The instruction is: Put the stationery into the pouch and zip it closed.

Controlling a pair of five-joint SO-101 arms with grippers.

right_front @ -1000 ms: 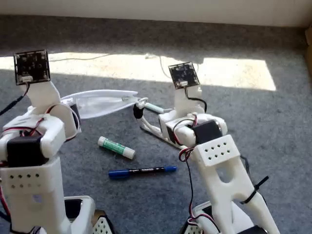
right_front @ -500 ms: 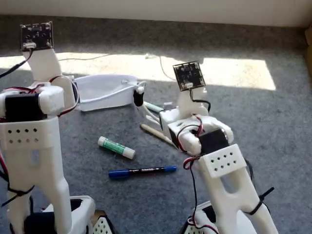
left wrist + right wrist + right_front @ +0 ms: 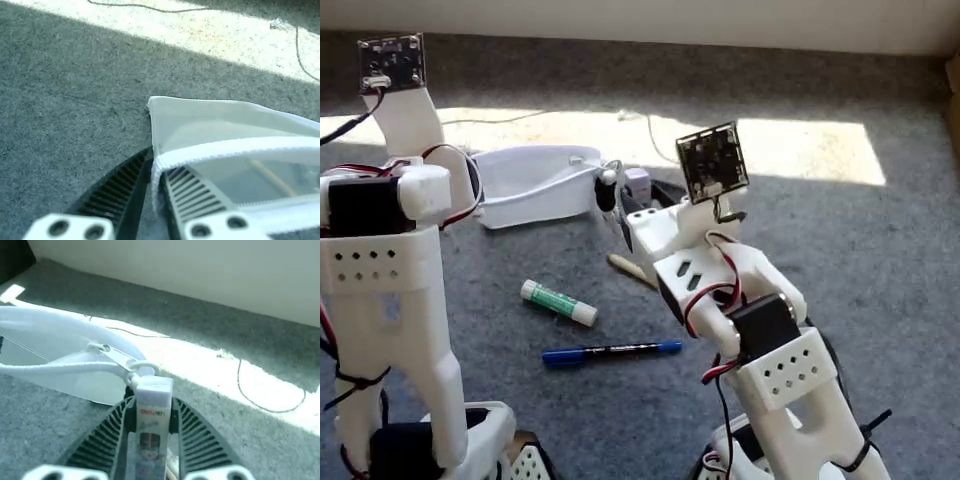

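**Packing barely begun: pouch held open, first item at its mouth.**

The left claw [image 3: 152,162] was pinched on the end seam of the translucent pouch [image 3: 535,185], which sat left of centre in the high view with its zip undone. The right claw [image 3: 150,404] was clamped on a small white block [image 3: 637,183], likely an eraser, just beside the pouch's open end near the zip pull [image 3: 119,359] and not yet inside. Below centre on the grey carpeted surface [image 3: 880,280] lay the glue stick [image 3: 558,302], the blue pen [image 3: 612,351] and a wooden pencil [image 3: 625,267], the last half hidden by the right arm. Whether anything already lay inside the pouch could not be told. By this reckoning, loading every item and zipping remained.
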